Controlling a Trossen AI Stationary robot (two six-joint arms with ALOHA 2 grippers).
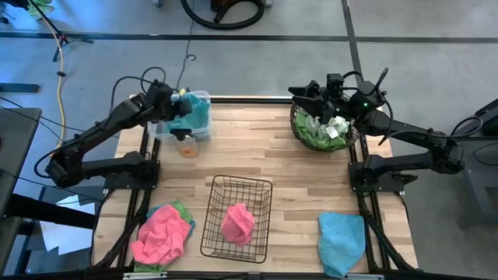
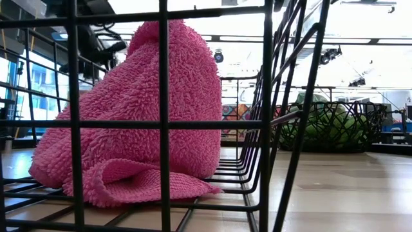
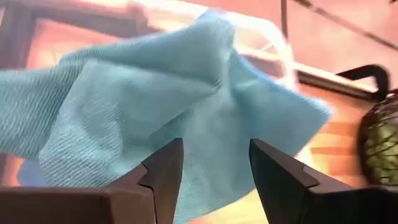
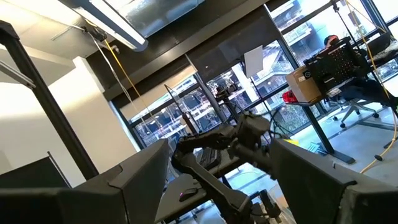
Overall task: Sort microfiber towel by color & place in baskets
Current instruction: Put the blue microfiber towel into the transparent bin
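Left gripper: hung over the clear bin at the table's far left; in its wrist view the fingers stood apart with nothing between them, a light blue towel draped just beyond the tips.
Clear bin: held light blue cloth, seen from above partly under the left gripper.
Right gripper: hovered above the round basket at the far right, fingers spread wide, pointed out at the room and holding nothing.
Round basket: held green towels; a whitish patch lay on top, possibly a label, but it was too small to tell.
Wire basket: stood at the near middle with one pink towel heaped inside, resting on the wire floor in the low view.
Pink pile: lay on the table at the near left, outside any basket, with a green towel peeking out from under its far edge.
Blue towel: lay flat at the near right, outside any basket.
Orange object: small, sat on the table just in front of the clear bin.
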